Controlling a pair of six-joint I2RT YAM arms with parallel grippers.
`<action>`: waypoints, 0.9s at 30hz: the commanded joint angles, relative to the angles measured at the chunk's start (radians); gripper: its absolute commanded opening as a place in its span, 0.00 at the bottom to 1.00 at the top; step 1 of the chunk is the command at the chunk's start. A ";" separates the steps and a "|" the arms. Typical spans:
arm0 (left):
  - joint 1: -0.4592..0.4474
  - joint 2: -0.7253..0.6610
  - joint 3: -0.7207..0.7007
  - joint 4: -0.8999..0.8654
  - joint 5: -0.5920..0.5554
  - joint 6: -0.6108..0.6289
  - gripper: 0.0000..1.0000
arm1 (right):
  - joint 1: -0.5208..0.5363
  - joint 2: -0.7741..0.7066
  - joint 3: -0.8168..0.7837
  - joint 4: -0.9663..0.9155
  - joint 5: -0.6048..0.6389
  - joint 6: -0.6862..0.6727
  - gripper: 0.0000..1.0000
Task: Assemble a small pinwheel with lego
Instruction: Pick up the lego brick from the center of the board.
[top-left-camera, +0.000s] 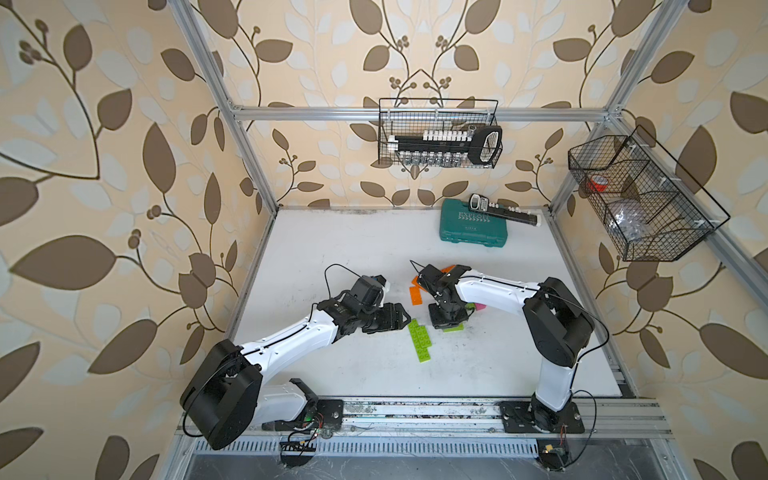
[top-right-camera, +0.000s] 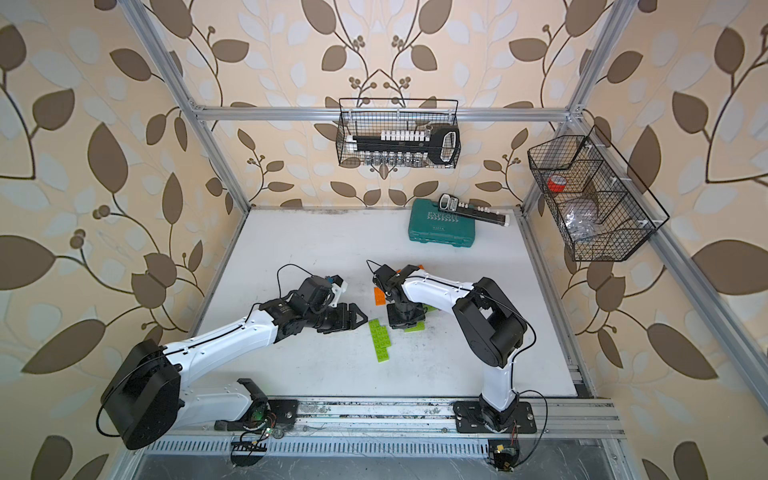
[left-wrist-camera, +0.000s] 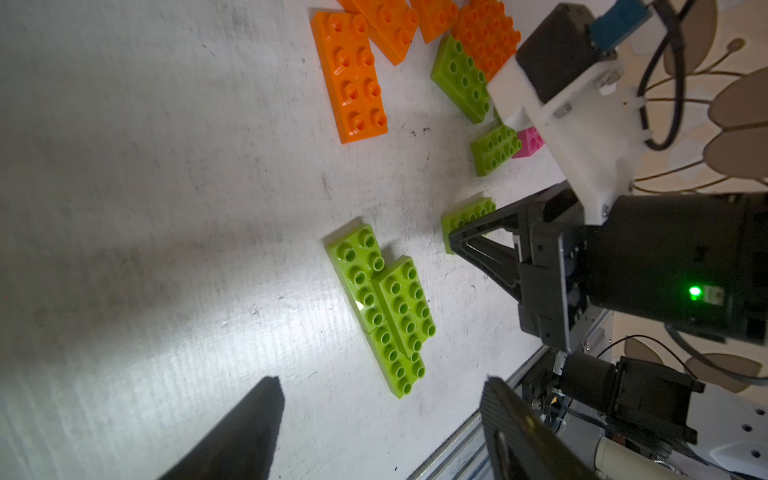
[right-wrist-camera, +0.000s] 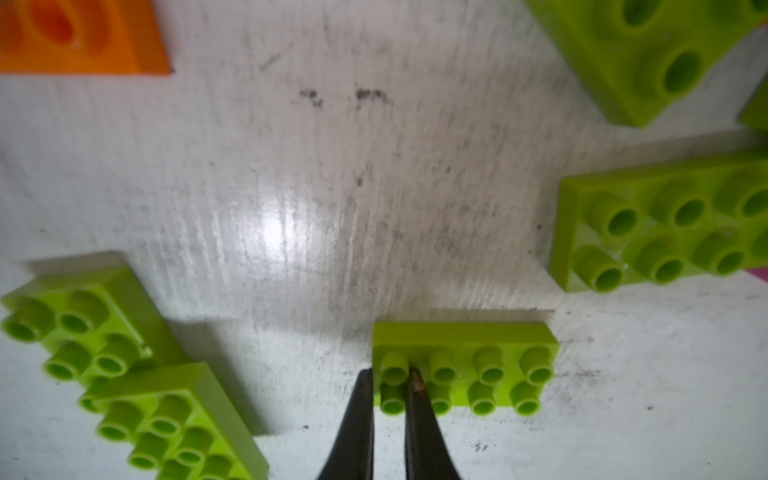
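Right hand (right-wrist-camera: 390, 376) pinching a single lime-green brick (right-wrist-camera: 478, 365); left hand (top-left-camera: 399, 319) spread.

Nearest the front edge of the table (top-left-camera: 332, 249), a stepped row of joined lime-green bricks (top-left-camera: 419, 341) lies studs up. Its long axis runs front to back, with the near end angled slightly toward the right edge. Beside its far end, the left hand hovers with fingers apart, holding nothing. Just beyond, the right hand points down and grips one short end of the single lime-green brick, which lies studs up with its long axis parallel to the front edge. Farther back lie a pink brick (left-wrist-camera: 528, 141) and orange bricks (top-left-camera: 415, 296). A teal case (top-left-camera: 473, 226) sits near the far right corner.
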 joint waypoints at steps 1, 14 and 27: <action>-0.010 -0.022 0.030 -0.015 -0.031 0.019 0.78 | 0.005 0.024 -0.008 -0.011 0.020 -0.006 0.08; -0.044 -0.020 0.036 -0.032 -0.071 0.014 0.78 | 0.005 0.008 -0.016 -0.010 0.016 -0.003 0.07; 0.036 -0.031 0.001 0.021 -0.049 -0.064 0.79 | 0.036 0.006 0.136 -0.065 0.001 -0.036 0.08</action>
